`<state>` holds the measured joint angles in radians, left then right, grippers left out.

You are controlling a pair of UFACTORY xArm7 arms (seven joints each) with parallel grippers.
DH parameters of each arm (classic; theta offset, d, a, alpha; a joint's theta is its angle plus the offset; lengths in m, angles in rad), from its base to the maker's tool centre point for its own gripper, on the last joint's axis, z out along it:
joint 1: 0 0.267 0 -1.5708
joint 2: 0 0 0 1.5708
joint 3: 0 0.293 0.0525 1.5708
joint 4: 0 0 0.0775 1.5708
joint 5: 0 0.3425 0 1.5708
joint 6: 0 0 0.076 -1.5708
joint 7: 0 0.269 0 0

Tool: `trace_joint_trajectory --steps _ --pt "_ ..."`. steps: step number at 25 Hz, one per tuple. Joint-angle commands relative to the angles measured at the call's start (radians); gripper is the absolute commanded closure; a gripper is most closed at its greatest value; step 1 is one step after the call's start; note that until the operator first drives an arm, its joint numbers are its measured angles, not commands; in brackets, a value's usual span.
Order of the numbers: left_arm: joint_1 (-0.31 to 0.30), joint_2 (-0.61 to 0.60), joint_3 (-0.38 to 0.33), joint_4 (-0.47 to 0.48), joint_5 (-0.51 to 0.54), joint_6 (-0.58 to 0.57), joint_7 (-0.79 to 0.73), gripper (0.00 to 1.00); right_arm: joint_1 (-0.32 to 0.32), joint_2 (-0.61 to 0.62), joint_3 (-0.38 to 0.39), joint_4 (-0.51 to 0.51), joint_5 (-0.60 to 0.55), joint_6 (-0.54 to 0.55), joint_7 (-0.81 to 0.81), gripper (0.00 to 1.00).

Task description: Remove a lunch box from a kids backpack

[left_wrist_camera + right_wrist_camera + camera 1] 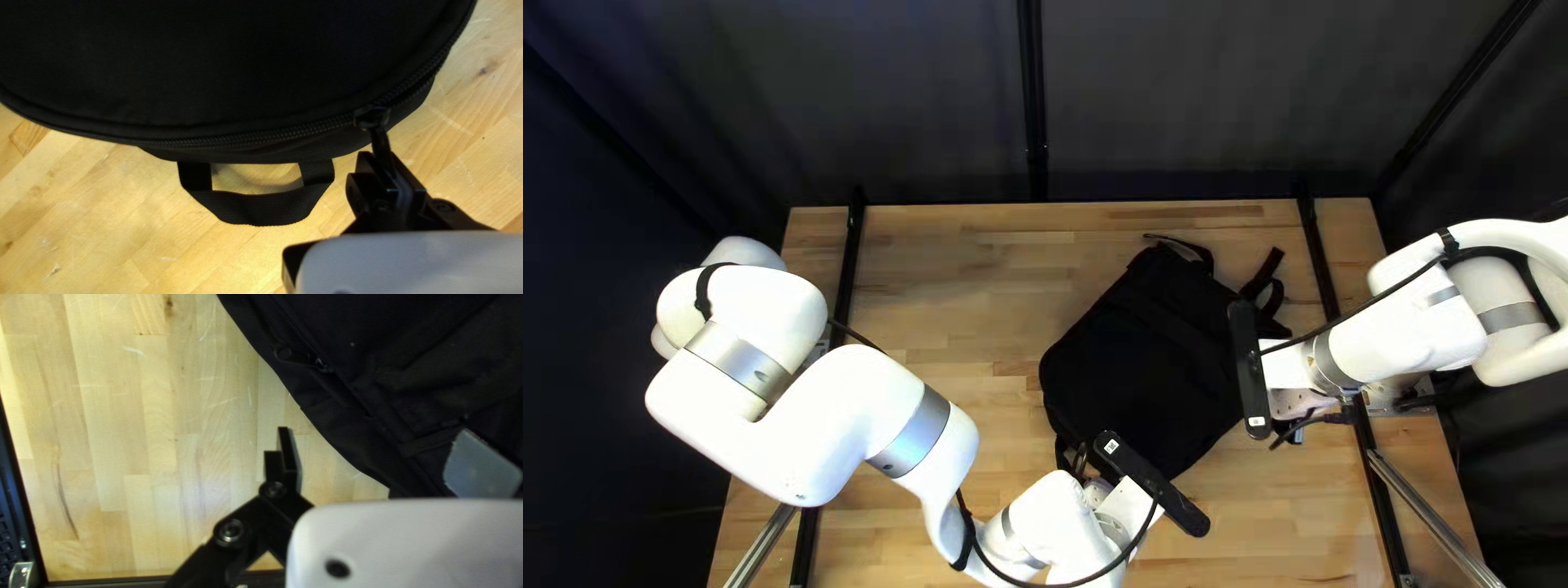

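Black backpack (1149, 348) lies on table (937, 272), just off centre toward three o'clock in top left view; lunch box out of sight, presumably inside. Unzipping looks like step in hand. At backpack's seven o'clock, left gripper (381, 158) pinches zipper pull (379, 140), carry handle (261, 209) beside it. At backpack's three o'clock, right gripper (381, 452) has fingers spread. Next move: draw pull along zipper (272, 136) with firm pinch, right gripper bracing backpack against drag.
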<state>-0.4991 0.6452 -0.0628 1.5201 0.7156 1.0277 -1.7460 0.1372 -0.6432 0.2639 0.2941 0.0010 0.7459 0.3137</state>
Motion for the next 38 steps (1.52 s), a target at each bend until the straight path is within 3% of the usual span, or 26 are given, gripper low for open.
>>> trace_joint_trajectory --steps 1,4,8,14,18,27,33,38 --pt "0.0 0.006 -0.001 0.012 -0.002 0.004 0.008 1.0 0.033 0.038 0.062 -0.017 -0.022 -0.078 0.008 0.0" --pt "0.0 0.008 -0.003 0.017 -0.004 0.007 0.012 1.0 0.009 0.139 0.1 0.007 -0.091 -0.177 -0.025 0.0" --pt "-0.001 0.007 -0.004 0.02 -0.005 0.012 0.016 1.0 -0.027 0.225 0.181 0.068 -0.212 -0.193 -0.016 0.0" --pt "-0.002 0.008 -0.005 0.021 -0.005 0.013 0.017 1.0 -0.029 0.194 0.301 0.098 -0.311 -0.11 0.041 0.0" --pt "-0.001 0.007 -0.005 0.019 -0.005 0.011 0.019 1.0 -0.072 0.213 0.359 0.086 -0.407 -0.148 0.079 0.0" --pt "0.003 0.003 -0.006 0.01 -0.004 -0.001 0.02 1.0 -0.201 0.255 0.439 0.071 -0.596 -0.185 0.163 0.0" --pt "0.008 0.0 -0.006 0.008 -0.006 -0.004 0.026 1.0 -0.23 0.28 0.482 0.103 -0.63 -0.125 0.198 0.0" --pt "0.011 -0.003 -0.007 0.005 -0.009 -0.006 0.031 1.0 -0.284 0.32 0.511 0.123 -0.714 -0.159 0.248 0.02"
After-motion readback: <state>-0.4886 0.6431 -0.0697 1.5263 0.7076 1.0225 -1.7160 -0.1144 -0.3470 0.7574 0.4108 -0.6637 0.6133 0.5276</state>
